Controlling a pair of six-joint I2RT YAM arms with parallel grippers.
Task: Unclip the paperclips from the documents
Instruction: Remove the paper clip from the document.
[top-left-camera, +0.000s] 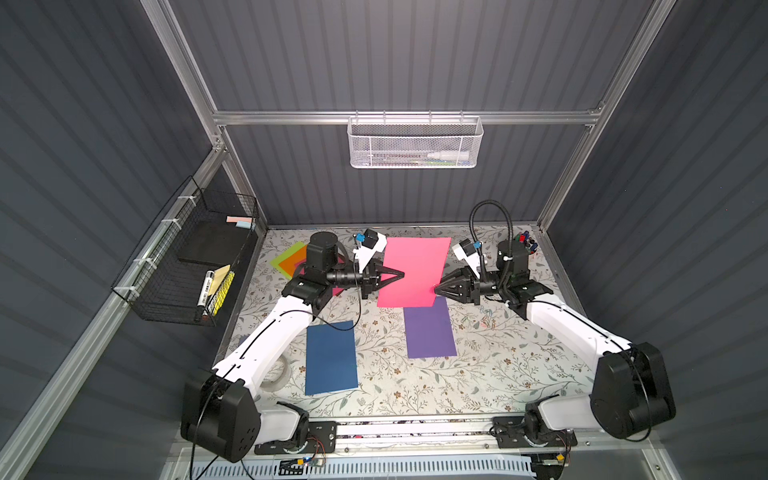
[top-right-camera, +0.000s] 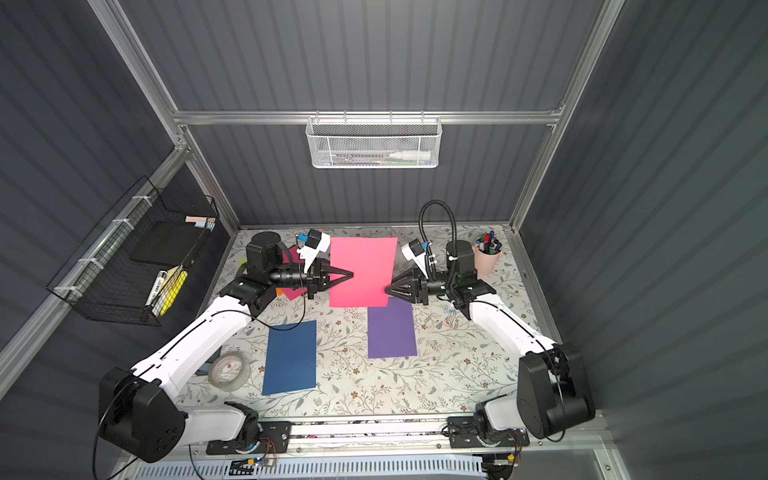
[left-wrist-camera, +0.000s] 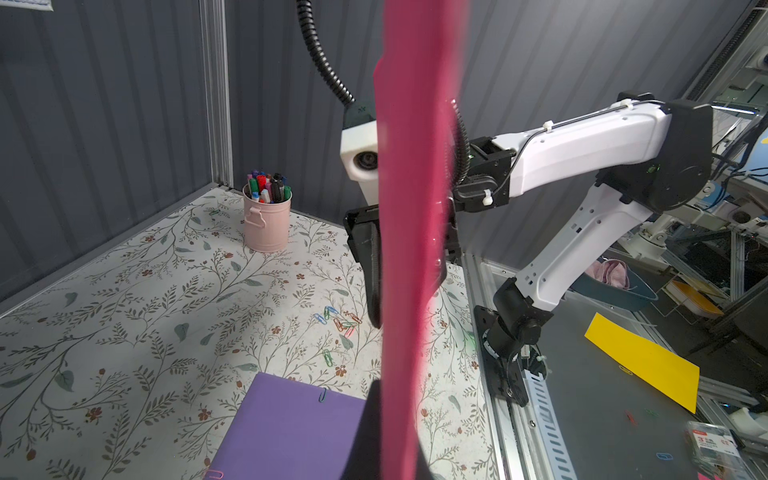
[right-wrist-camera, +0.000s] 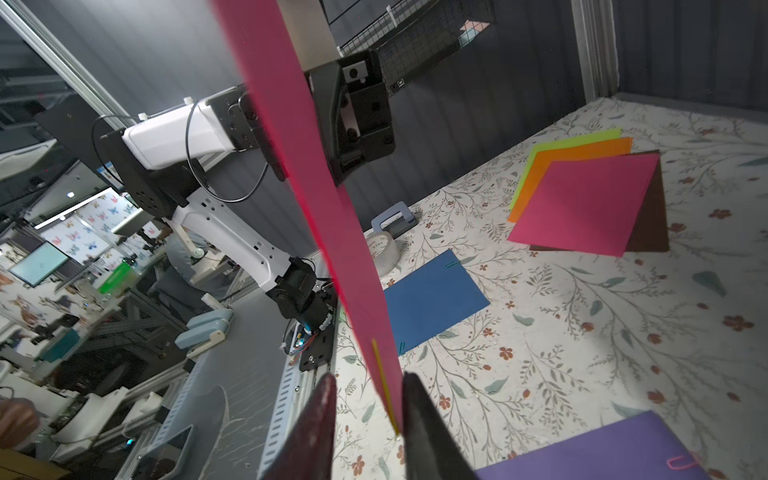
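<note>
My floral-patterned table (top-left-camera: 478, 374) sits inside a booth of dark grey panelled walls. The left pincer (top-left-camera: 401, 274) is pressed together on one side edge of a pink sheet (top-left-camera: 415, 266), holding it up in the air over the far half of the table. The right pincer (right-wrist-camera: 370, 376) has its fingers (right-wrist-camera: 419, 415) parted on either side of that sheet's opposite edge. A yellow-green paperclip (right-wrist-camera: 384, 386) sits on the paper there, close against one finger; I cannot tell whether they touch. Below, a purple sheet (top-left-camera: 430, 332) lies flat near the table's middle, with a blue clip (left-wrist-camera: 322, 395) and a pink clip (left-wrist-camera: 214, 473) on its edges. A navy sheet (top-left-camera: 331, 357) lies toward the near left. Loose paperclips (left-wrist-camera: 340, 322) are scattered near the right edge. A fanned stack of lime, orange, magenta and brown sheets (right-wrist-camera: 582, 199) rests in the far left corner, and a pink cup of markers (top-right-camera: 487, 257) stands in the far right.
</note>
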